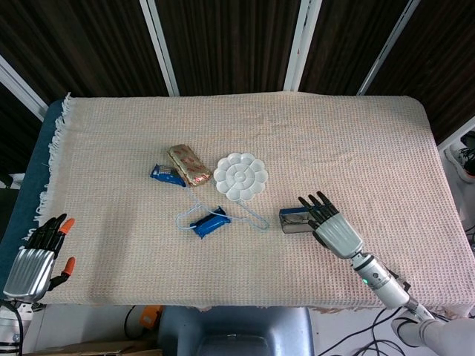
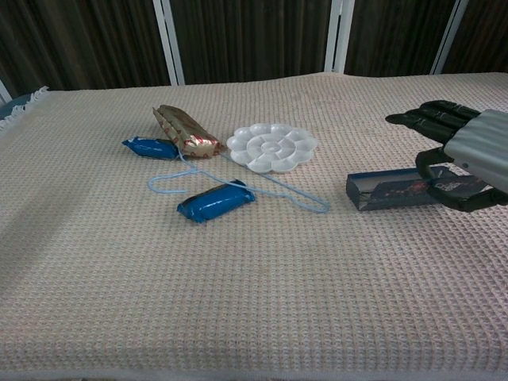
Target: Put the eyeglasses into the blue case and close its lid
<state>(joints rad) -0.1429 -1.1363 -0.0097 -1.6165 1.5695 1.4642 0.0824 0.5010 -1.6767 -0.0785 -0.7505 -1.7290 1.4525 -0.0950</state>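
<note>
Right robot hand (image 1: pixel 335 228) grips the blue case (image 2: pixel 386 190) nr table's front-right, fingers over lid, prob. pressing it closed.

A beige woven cloth (image 1: pixel 356 141) covers the bench, with a fringe along its far left edge. Near the middle lies a white flower-shaped palette (image 1: pixel 241 176). Just left of it sits a gold snack packet (image 1: pixel 188 164), touching a small blue packet (image 1: pixel 168 174). Nearer the front, a light blue wire hanger (image 1: pixel 256 217) lies flat, with another blue packet (image 1: pixel 210 223) under its wire.
</note>
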